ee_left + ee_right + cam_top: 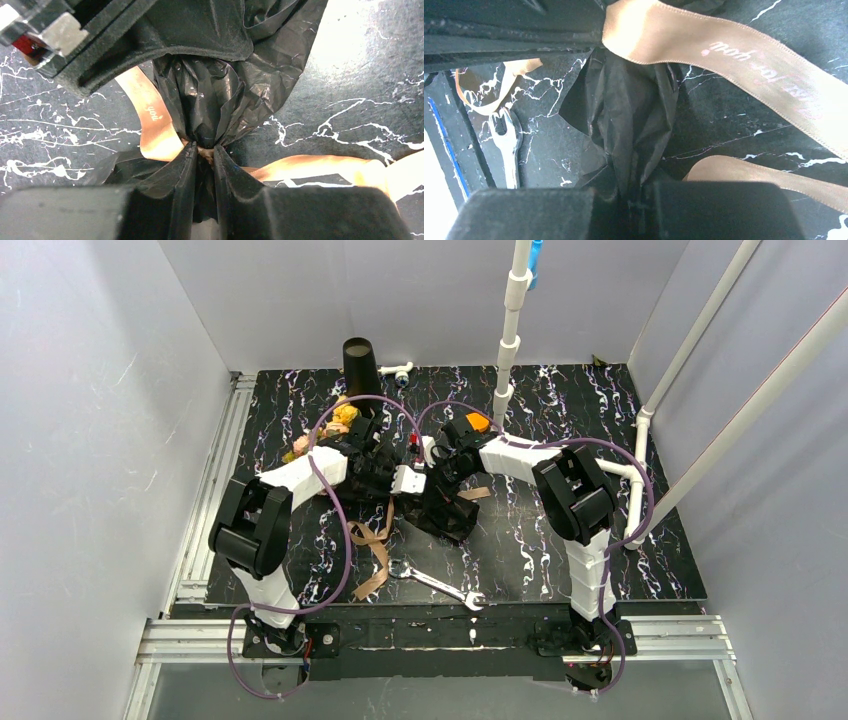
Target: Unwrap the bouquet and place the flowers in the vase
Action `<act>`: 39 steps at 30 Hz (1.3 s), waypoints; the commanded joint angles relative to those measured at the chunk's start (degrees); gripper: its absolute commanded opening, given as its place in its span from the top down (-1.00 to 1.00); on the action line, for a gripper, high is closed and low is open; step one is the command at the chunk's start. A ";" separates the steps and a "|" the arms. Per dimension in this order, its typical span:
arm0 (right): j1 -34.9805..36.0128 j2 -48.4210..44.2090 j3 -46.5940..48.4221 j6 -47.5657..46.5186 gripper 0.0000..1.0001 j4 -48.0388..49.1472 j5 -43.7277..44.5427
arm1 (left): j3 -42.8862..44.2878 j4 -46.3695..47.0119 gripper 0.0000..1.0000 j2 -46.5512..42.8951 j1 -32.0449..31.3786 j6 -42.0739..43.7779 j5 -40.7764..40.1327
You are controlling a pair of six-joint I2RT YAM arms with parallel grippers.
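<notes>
The counter (520,550) is black, veined white like marble. The wrap (210,100) is glossy black, the ribbon (749,60) tan with pale lettering. Flowers (343,420) at ten o'clock show pink and yellow. The vase (361,365) is matte black and the wrench (440,586) silver.

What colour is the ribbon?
The ribbon is shiny tan-brown with faint pale writing, clearest in the right wrist view.

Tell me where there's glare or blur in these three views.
Top view: even light, sharp throughout. Left wrist: glare bleaches the table upper right; near fingers soft. Right wrist: ribbon brightly lit, its lettering slightly blurred; fingers dark and soft.
</notes>
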 commanded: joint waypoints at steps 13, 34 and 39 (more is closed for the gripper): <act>-3.10 4.84 -1.83 1.06 0.97 -5.93 11.46 | -7.12 -8.05 1.00 -10.77 1.24 5.63 -0.21; -1.73 2.12 -4.81 -3.20 0.97 -5.54 8.77 | -1.32 -4.69 0.60 -14.09 -0.25 -10.78 0.53; -0.24 1.75 -5.20 -3.84 0.97 -5.42 8.79 | -4.79 -5.87 0.63 -15.84 -0.25 -9.63 1.44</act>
